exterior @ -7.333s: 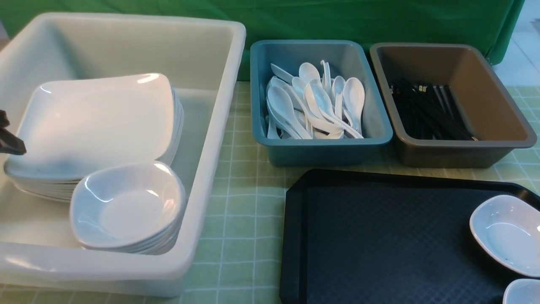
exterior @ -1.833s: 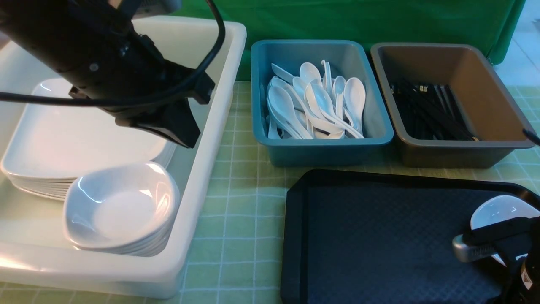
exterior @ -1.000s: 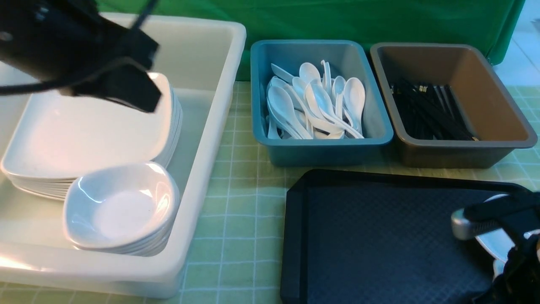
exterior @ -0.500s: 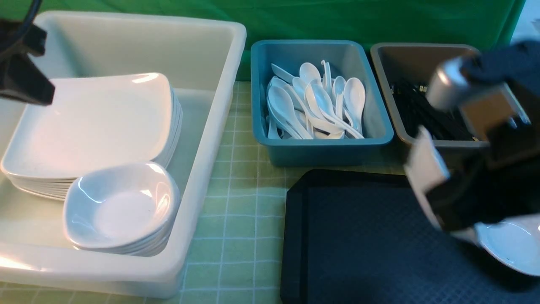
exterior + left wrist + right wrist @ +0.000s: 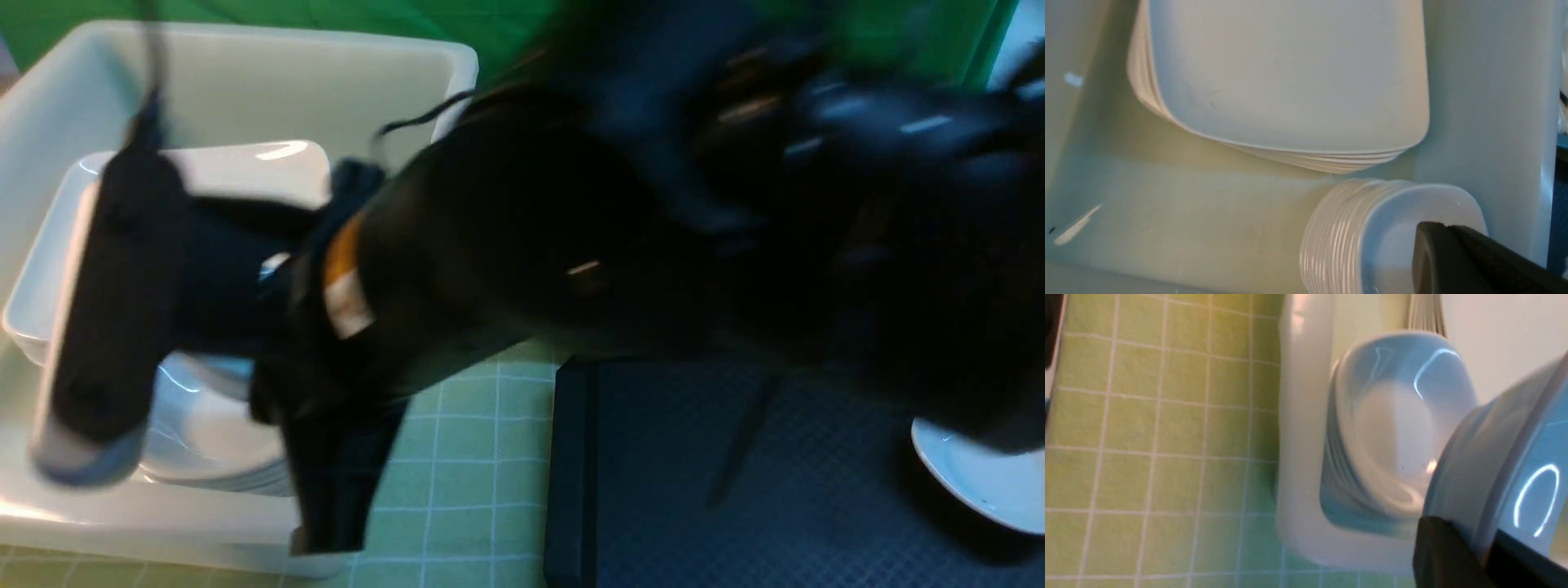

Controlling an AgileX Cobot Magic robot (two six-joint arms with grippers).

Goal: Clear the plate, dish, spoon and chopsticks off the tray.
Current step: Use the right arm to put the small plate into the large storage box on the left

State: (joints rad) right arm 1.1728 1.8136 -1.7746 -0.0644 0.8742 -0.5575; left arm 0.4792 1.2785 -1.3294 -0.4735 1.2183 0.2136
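Note:
My right arm (image 5: pixel 490 269) is a dark blur reaching across to the white tub (image 5: pixel 245 73). My right gripper (image 5: pixel 1486 539) is shut on the rim of a small deep white dish (image 5: pixel 1506 457), held tilted just above the stack of dishes (image 5: pixel 1392 437) in the tub. A second dish (image 5: pixel 980 482) lies on the black tray (image 5: pixel 694 506) at the right edge. White plates (image 5: pixel 1290 73) are stacked in the tub. My left gripper (image 5: pixel 1447 228) is shut and empty above the dish stack (image 5: pixel 1339 241). No spoon or chopsticks show on the tray.
The tub wall (image 5: pixel 1302 457) stands beside the dish stack, on a green checked cloth (image 5: pixel 465 441) between the tub and the tray. The right arm hides the bins at the back.
My right arm has lifted a dish off the tray and swung left across the table to the white tub. My left arm has drawn back out of the front view.

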